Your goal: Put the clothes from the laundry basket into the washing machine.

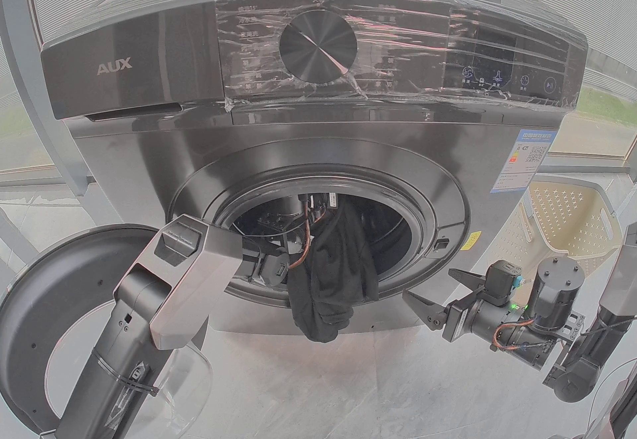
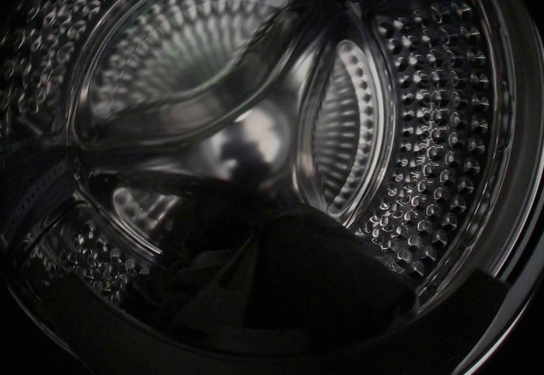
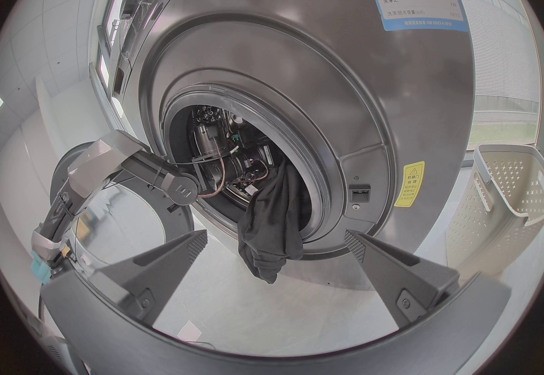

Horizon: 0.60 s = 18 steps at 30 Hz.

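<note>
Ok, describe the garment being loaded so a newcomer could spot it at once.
Start at the big grey washing machine with its round door swung open. A black garment hangs over the lower lip of the drum opening, part inside, part dangling toward the floor. It is the one soft, dark cloth there; the cream laundry basket beside the machine is rigid and perforated.

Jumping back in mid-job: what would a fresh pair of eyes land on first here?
First, the black cloth garment draped over the lower door rim of the grey front-loading washing machine, half hanging outside. The left arm sits inside that drum; the open right gripper hovers empty near a cream perforated laundry basket at the machine's right.
</note>
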{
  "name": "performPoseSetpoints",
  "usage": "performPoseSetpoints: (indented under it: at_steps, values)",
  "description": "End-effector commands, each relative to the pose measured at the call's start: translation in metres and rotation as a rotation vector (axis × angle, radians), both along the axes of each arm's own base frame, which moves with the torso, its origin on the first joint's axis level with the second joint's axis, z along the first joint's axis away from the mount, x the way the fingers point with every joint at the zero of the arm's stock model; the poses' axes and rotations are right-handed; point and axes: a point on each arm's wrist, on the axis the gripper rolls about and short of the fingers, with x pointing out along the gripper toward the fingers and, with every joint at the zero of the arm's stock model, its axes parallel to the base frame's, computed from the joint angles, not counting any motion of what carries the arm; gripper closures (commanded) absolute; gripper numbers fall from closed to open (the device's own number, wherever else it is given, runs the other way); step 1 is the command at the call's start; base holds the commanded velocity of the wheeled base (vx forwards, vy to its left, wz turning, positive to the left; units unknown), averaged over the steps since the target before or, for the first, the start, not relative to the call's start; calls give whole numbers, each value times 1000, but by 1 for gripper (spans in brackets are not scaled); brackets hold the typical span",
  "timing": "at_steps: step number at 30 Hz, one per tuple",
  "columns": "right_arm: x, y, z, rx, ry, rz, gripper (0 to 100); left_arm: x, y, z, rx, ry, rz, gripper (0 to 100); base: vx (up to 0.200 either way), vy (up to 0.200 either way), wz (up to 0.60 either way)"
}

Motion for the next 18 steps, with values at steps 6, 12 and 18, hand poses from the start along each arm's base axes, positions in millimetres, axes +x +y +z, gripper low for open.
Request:
performPoseSetpoints:
  at_steps: [6, 12, 18]
  values:
    - [-1, 1, 0, 1, 2, 3, 0, -15, 1, -6, 15, 106, -10, 0, 0, 0, 0]
    - [0, 1, 0, 2, 0, 3, 0, -51, 6, 11, 71, 256, -56, 0, 0, 0, 0]
    - [-1, 1, 0, 1, 2, 3, 0, -90, 2, 13, 120, 372, -173, 0, 0, 0, 0]
